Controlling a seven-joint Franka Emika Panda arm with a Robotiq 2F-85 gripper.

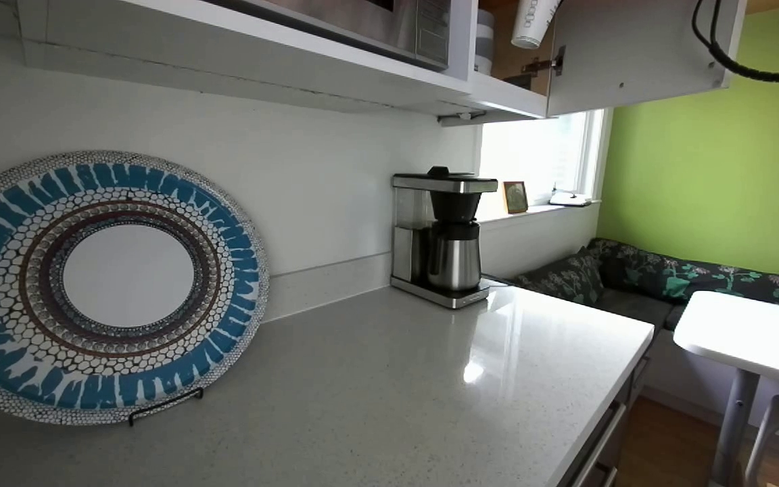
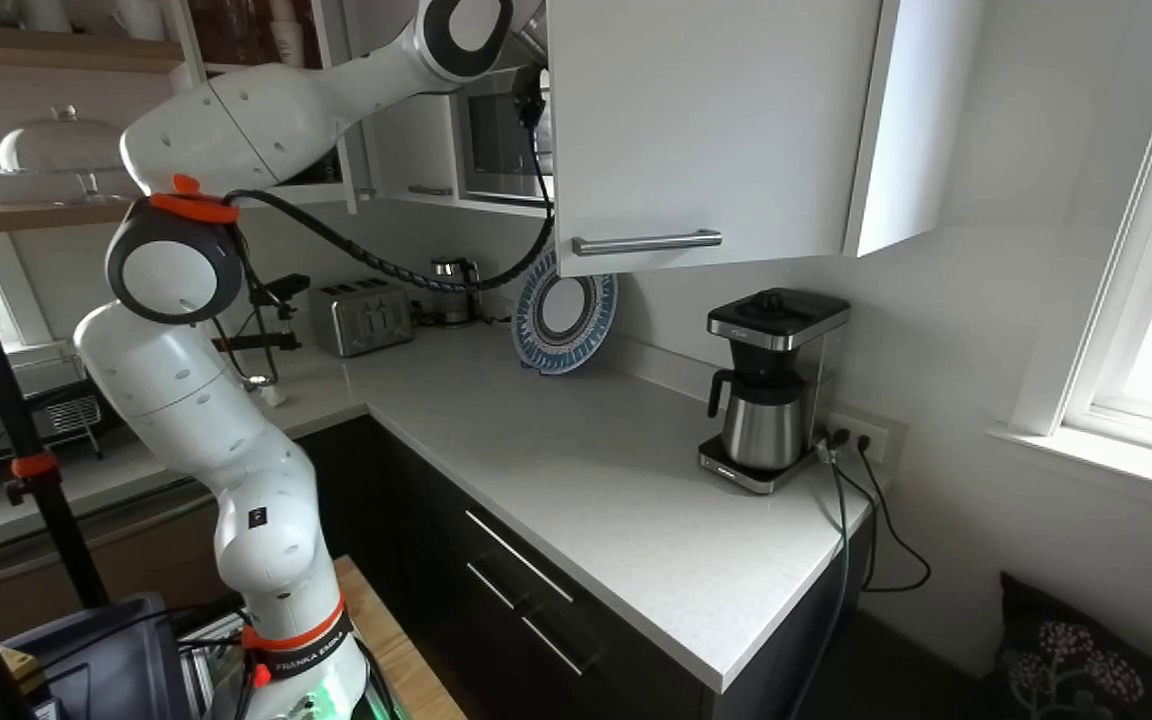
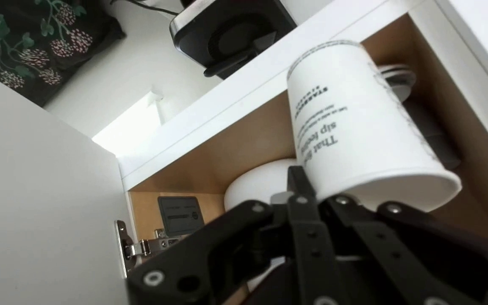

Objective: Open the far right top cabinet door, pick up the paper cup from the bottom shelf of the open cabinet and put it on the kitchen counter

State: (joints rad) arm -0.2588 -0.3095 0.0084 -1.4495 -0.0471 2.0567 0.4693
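Note:
The far right top cabinet door (image 1: 640, 54) stands swung open and also shows in an exterior view (image 2: 716, 120) and the wrist view (image 3: 36, 199). The white paper cup (image 3: 354, 118) is tilted, its open rim toward my gripper (image 3: 311, 190). One finger lies against the cup's outer wall; the other is partly hidden at the rim, so the gripper appears shut on the cup's wall. The cup (image 1: 531, 24) hangs above the bottom shelf (image 3: 218, 156), at the opening of the open cabinet (image 1: 508, 95). The kitchen counter (image 1: 362, 379) lies below. The door hides my gripper in an exterior view.
A coffee maker (image 1: 457, 257) stands on the counter beneath the cabinet. A white bowl (image 3: 252, 182) and stacked items (image 3: 396, 80) sit inside the cabinet. A large patterned plate (image 1: 241, 270) leans on the wall. A black cable (image 2: 416, 285) hangs from the arm.

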